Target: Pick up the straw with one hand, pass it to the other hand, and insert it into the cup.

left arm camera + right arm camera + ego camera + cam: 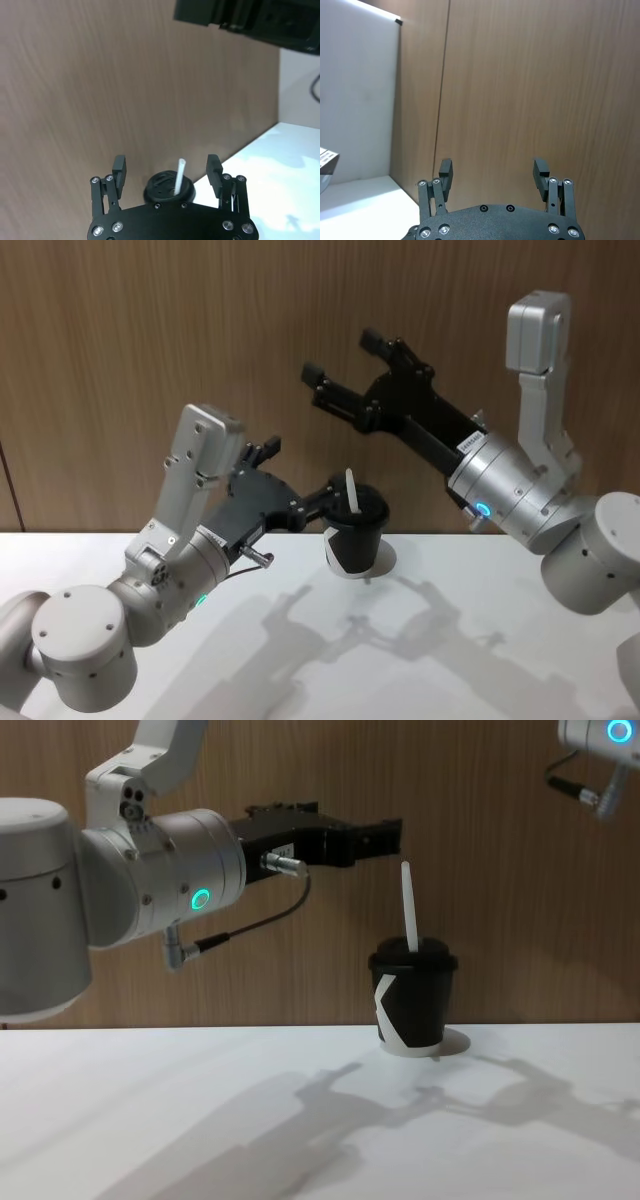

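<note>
Now straw (pixel 408 905) upright in cup (pixel 412 1000), left gripper (pixel 167 172) jaws released beside it, right gripper (pixel 345 365) jaws spread above.

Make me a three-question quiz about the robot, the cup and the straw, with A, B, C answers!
1. Where is the straw?
A. Lying on the table
B. Standing in the cup's lid
C. Held in a gripper

2. What colour is the cup?
A. Black with a white mark
B. Red
C. All white

3. How is the left gripper?
A. Shut on the straw
B. Shut on the cup
C. Open, holding nothing

Answers:
1 B, the straw rises from the lid.
2 A, the chest view shows a black cup with a white stripe.
3 C, its fingers stand apart on either side of the straw. The right gripper is open too, raised above.
</note>
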